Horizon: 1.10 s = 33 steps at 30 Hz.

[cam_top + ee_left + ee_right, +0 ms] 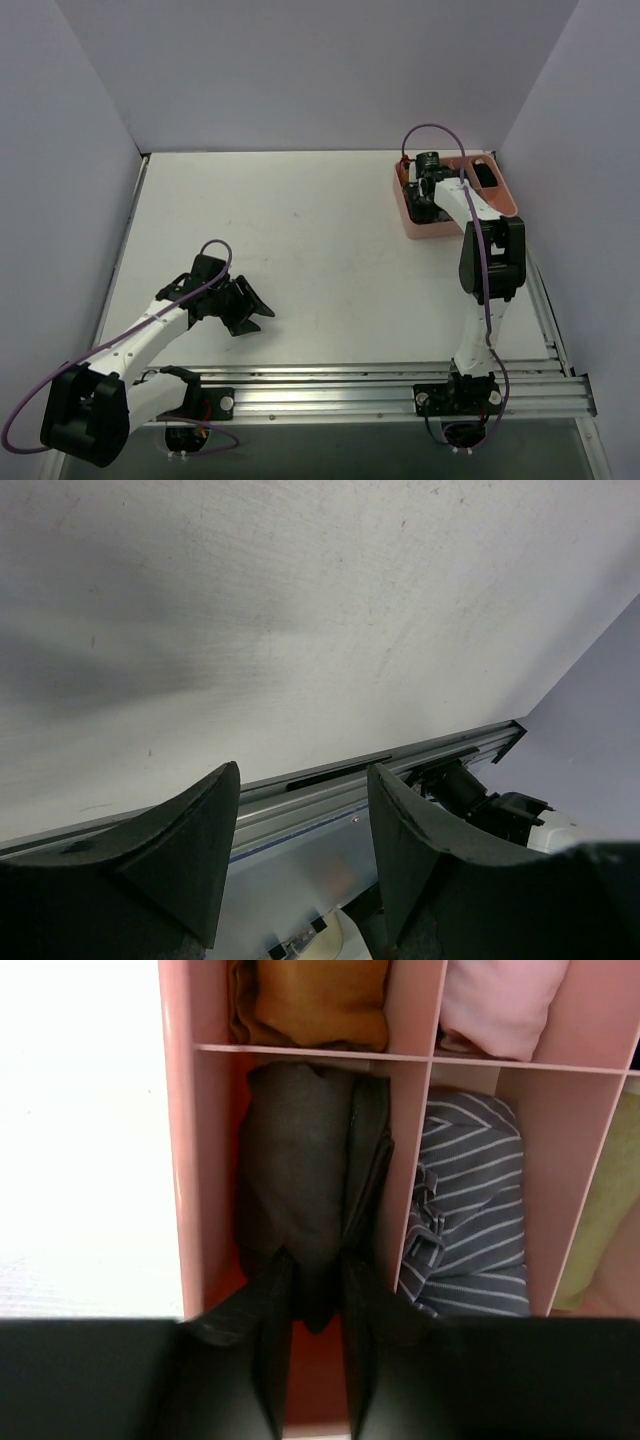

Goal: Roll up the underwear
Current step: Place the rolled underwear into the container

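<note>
The underwear (300, 1170), a dark olive-brown cloth bundle, lies lengthwise in a compartment of the pink tray (180, 1110) in the right wrist view. My right gripper (315, 1260) reaches down into that compartment, and its two fingers pinch the bundle's near end between them. From above, the right gripper (428, 180) sits over the pink tray (415, 228) at the far right and hides the underwear. My left gripper (258, 310) hovers low over the table at the near left, open and empty. Between its fingers the left gripper (303, 770) shows only the table and rail.
Neighbouring compartments hold a grey striped garment (470, 1200), a mustard one (315, 1000), a pale pink one (500, 1000) and a green one (610, 1210). An aluminium rail (400, 385) runs along the near edge. Purple walls enclose the white table (300, 210).
</note>
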### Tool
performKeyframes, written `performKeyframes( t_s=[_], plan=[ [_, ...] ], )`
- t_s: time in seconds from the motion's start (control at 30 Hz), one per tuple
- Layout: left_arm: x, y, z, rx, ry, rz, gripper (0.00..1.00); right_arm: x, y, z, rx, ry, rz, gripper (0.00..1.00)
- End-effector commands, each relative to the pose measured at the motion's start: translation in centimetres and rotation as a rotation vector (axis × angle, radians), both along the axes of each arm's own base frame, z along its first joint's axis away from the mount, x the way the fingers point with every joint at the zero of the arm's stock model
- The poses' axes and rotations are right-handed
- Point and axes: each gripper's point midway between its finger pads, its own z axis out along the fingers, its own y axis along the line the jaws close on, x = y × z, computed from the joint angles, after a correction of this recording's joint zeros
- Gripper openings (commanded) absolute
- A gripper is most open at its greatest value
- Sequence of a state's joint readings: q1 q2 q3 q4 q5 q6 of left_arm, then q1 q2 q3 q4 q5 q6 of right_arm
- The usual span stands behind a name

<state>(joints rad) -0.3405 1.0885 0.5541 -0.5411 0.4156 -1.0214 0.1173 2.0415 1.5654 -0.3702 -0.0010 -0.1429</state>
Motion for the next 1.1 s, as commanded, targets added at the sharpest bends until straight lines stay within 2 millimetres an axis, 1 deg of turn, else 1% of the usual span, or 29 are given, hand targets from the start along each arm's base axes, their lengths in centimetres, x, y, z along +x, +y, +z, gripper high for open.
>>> performKeyframes(
  t_s=[0.0, 0.1, 0.13, 0.2, 0.23, 0.27, 0.33, 0.37, 0.4, 0.43, 0.47, 0.5, 0.53, 0.57, 0.6, 0.63, 0.67, 0.7, 0.73, 0.77, 0.8, 0.83, 0.87, 0.9, 0.93, 0.97, 1.0, 1.03, 1.07],
  plan=[
    [0.9, -0.1, 1.3, -0.011, -0.044, 0.017, 0.62, 0.9, 0.9, 2.2, 0.070, -0.017, -0.037, 0.20],
    [1.7, -0.3, 2.1, -0.012, -0.068, 0.011, 0.62, 1.5, 0.6, 4.7, 0.074, -0.041, -0.057, 0.30],
    [1.8, -0.2, 2.1, -0.003, -0.067, 0.008, 0.62, 2.4, 0.5, 6.4, 0.079, -0.078, -0.060, 0.32],
    [2.3, -0.3, 2.6, -0.004, -0.080, 0.008, 0.62, 2.2, 0.1, 7.6, 0.074, -0.076, -0.073, 0.35],
    [2.6, -0.5, 2.7, -0.007, -0.081, 0.009, 0.62, 2.3, -0.4, 8.6, 0.072, -0.085, -0.091, 0.35],
    [2.8, -0.6, 2.9, -0.016, -0.087, 0.006, 0.62, 2.3, -0.5, 9.1, 0.080, -0.090, -0.099, 0.36],
    [3.5, -1.0, 3.7, -0.031, -0.106, 0.005, 0.62, 2.0, -0.3, 10.4, 0.112, -0.102, -0.134, 0.35],
    [3.9, -1.2, 4.2, -0.042, -0.122, 0.002, 0.62, 1.8, 0.1, 10.8, 0.126, -0.104, -0.128, 0.35],
    [4.2, -1.4, 4.6, -0.049, -0.131, -0.001, 0.62, 1.6, 0.5, 11.8, 0.151, -0.123, -0.147, 0.34],
    [4.8, -1.7, 5.4, -0.059, -0.153, -0.006, 0.62, 1.3, 1.0, 12.2, 0.179, -0.129, -0.183, 0.33],
    [5.1, -1.8, 5.9, -0.066, -0.165, -0.010, 0.62, 0.7, 1.9, 12.1, 0.188, -0.119, -0.190, 0.32],
    [5.5, -2.0, 6.3, -0.069, -0.172, -0.014, 0.62, 0.1, 2.3, 13.3, 0.193, -0.141, -0.199, 0.28],
    [5.7, -2.2, 6.7, -0.073, -0.180, -0.020, 0.62, -0.3, 2.6, 13.8, 0.197, -0.158, -0.233, 0.25],
    [6.2, -2.4, 7.9, -0.081, -0.197, -0.023, 0.62, -0.7, 2.4, 14.3, 0.179, -0.183, -0.270, 0.23],
    [6.4, -2.6, 8.5, -0.090, -0.207, -0.028, 0.62, -2.0, 3.6, 15.2, 0.221, -0.197, -0.252, 0.20],
    [6.6, -2.7, 9.2, -0.095, -0.221, -0.030, 0.62, -2.2, 4.6, 15.9, 0.271, -0.215, -0.236, 0.20],
    [7.0, -2.9, 10.5, -0.106, -0.249, -0.030, 0.62, -2.9, 5.3, 16.6, 0.323, -0.229, -0.284, 0.20],
    [7.2, -2.9, 11.5, -0.118, -0.274, -0.029, 0.62, -4.7, 7.0, 17.6, 0.376, -0.241, -0.253, 0.22],
    [7.3, -3.0, 12.3, -0.127, -0.296, -0.027, 0.63, -5.1, 8.7, 18.9, 0.432, -0.276, -0.214, 0.23],
    [7.5, -3.1, 13.2, -0.135, -0.320, -0.026, 0.63, -6.1, 10.1, 19.7, 0.485, -0.289, -0.206, 0.27],
    [7.9, -3.2, 15.2, -0.154, -0.375, -0.028, 0.64, -8.2, 11.5, 20.7, 0.541, -0.299, -0.169, 0.35],
    [8.1, -3.5, 16.4, -0.169, -0.411, -0.039, 0.69, -9.3, 14.1, 21.8, 0.596, -0.321, -0.105, 0.40],
    [8.4, -3.7, 17.6, -0.184, -0.456, -0.048, 0.79, -10.5, 15.1, 22.7, 0.631, -0.338, -0.078, 0.50],
    [8.8, -3.9, 19.8, -0.199, -0.513, -0.059, 0.91, -12.3, 15.7, 25.0, 0.689, -0.383, -0.062, 0.79],
    [9.1, -3.9, 20.8, -0.183, -0.561, -0.076, 0.94, -13.6, 17.0, 24.7, 0.705, -0.384, -0.040, 0.96],
    [9.1, -3.8, 21.7, -0.167, -0.586, -0.088, 0.94, -14.5, 17.2, 25.0, 0.729, -0.388, -0.038, 1.00],
    [9.4, -3.8, 24.1, -0.165, -0.651, -0.101, 0.94, -15.6, 17.1, 26.1, 0.765, -0.402, -0.042, 1.00],
    [9.3, -3.9, 25.0, -0.143, -0.702, -0.141, 0.94, -16.4, 17.2, 25.6, 0.767, -0.376, -0.043, 1.00],
    [9.3, -3.8, 25.7, -0.126, -0.727, -0.154, 0.94, -16.9, 17.2, 25.7, 0.775, -0.373, -0.038, 1.00]
  ],
)
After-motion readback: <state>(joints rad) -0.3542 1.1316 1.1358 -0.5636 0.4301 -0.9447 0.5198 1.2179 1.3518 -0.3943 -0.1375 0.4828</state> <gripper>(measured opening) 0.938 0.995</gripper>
